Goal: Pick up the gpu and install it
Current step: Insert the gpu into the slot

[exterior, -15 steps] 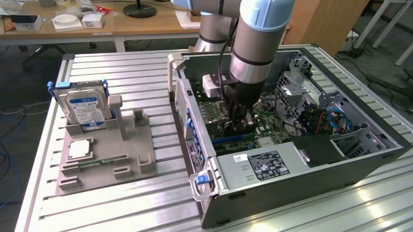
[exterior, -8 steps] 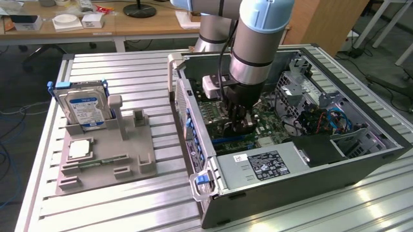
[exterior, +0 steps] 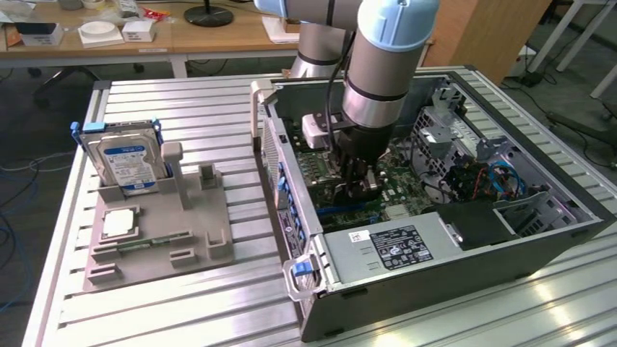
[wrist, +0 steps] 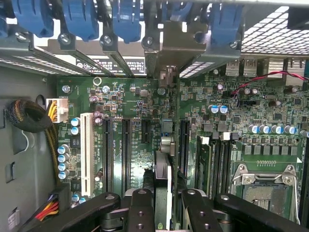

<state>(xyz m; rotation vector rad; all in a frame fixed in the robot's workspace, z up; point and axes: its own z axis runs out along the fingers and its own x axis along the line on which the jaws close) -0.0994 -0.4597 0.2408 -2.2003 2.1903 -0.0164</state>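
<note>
Black gripper (wrist: 164, 207) pinches gpu (wrist: 163, 176), thin flat card seen edge-on, over green motherboard (wrist: 231, 121) in open grey tower case (exterior: 463, 278); grey parts tray (exterior: 202, 217) at case's 9 o'clock, exterior view. Judgement: hold card upright, parallel to long black slot (wrist: 184, 145); press straight, evenly.

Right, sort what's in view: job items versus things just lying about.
In the job:
- gpu, edge-on in the gripper
- motherboard slots
- open computer case

Lying about:
- hard drive, upright in the grey fixture
- RAM stick, lying on that fixture
</note>
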